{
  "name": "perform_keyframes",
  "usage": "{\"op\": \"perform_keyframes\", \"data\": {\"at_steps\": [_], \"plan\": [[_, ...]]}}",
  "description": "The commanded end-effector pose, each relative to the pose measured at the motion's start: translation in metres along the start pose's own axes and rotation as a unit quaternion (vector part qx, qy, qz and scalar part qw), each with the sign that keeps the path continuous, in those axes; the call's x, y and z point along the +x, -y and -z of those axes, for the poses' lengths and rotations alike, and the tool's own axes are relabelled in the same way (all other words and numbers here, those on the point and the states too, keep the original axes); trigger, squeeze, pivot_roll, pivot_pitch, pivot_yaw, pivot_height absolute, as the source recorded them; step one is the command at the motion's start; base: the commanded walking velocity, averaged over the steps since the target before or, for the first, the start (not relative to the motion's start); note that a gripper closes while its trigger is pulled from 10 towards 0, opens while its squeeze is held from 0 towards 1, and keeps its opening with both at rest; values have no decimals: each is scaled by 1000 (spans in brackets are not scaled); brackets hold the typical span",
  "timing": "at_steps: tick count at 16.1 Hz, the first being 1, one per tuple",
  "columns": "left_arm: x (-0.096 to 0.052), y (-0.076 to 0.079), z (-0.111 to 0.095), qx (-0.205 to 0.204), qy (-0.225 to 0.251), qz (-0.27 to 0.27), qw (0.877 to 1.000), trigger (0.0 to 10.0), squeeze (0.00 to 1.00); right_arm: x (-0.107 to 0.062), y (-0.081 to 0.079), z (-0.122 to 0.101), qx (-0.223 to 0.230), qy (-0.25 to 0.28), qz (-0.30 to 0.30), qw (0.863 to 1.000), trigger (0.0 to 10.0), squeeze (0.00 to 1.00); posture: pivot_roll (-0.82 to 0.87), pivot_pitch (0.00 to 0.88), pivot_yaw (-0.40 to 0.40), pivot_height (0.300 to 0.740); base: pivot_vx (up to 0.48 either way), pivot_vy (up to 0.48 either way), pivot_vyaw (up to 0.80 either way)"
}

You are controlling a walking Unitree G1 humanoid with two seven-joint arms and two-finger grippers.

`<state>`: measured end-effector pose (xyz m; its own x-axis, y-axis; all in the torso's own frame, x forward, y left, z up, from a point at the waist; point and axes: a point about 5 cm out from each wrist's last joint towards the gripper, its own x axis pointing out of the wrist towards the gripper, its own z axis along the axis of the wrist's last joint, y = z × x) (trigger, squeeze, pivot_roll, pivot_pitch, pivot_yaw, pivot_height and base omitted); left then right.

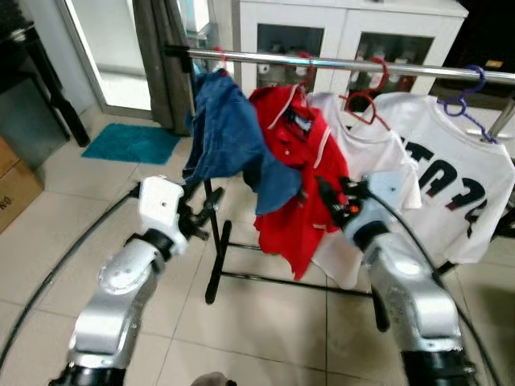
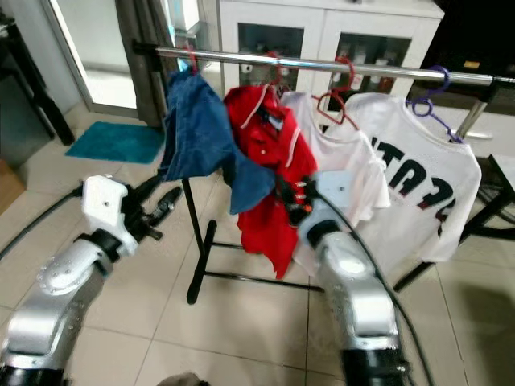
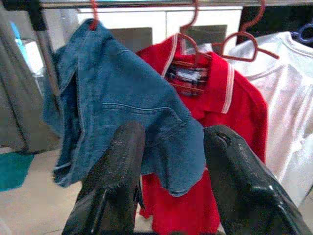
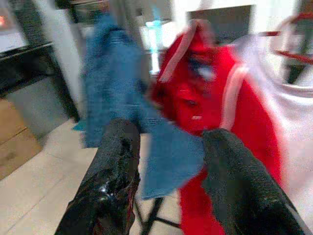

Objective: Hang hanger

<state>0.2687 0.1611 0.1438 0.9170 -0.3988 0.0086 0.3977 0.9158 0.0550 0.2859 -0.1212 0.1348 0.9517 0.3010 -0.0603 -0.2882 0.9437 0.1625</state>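
Observation:
A metal clothes rail point(image 1: 338, 63) carries several garments on hangers. From the left hang a blue denim shirt point(image 1: 229, 137) on a red hanger point(image 3: 93, 17), a red polo point(image 1: 302, 177), a white shirt point(image 1: 366, 149) on a red hanger point(image 1: 366, 104), and a white jersey point(image 1: 459, 177) on a purple hanger point(image 1: 465, 104). My left gripper point(image 1: 205, 211) is open, raised below and to the left of the denim shirt, holding nothing. My right gripper point(image 1: 331, 195) is open too, just in front of the red polo's lower half, with nothing between its fingers point(image 4: 120, 147).
The rack's black base bar point(image 1: 217, 265) stands on the tiled floor between my arms. A teal mat point(image 1: 133, 143) and a grey curtain point(image 1: 165, 64) lie behind on the left, with a cardboard box point(image 1: 12, 189) at the far left. A white cabinet point(image 1: 346, 32) stands behind the rail.

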Motion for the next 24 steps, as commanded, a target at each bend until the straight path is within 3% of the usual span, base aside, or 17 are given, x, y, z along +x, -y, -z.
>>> {"op": "perform_keyframes", "data": {"at_steps": [1,5,14,16,20,24], "plan": [[2,2,-2,5,-1,0,1000,10000,341,-1,5,-1,-6,-1,9,1000,10000,0,23,0,24,740,0,0,0],[3,-3,-2,18,-4,-12,1000,10000,357,-1,4,-1,-9,-1,9,1000,10000,0,21,0,27,740,0,0,0],[1,-4,1,28,-15,-16,999,10000,365,-1,7,-1,-23,-1,18,1000,10000,0,21,0,28,740,310,0,0],[2,-4,1,27,-15,-15,999,10000,361,0,5,0,-44,-6,11,999,10000,0,21,0,28,740,336,0,800],[1,-4,2,29,-17,-15,999,10000,361,0,0,1,-46,-6,-6,999,10000,0,24,0,25,740,337,0,800],[0,-6,1,33,-18,-19,999,10000,365,2,-3,-1,-49,-2,-19,999,10000,0,33,0,20,740,337,0,103]]}}
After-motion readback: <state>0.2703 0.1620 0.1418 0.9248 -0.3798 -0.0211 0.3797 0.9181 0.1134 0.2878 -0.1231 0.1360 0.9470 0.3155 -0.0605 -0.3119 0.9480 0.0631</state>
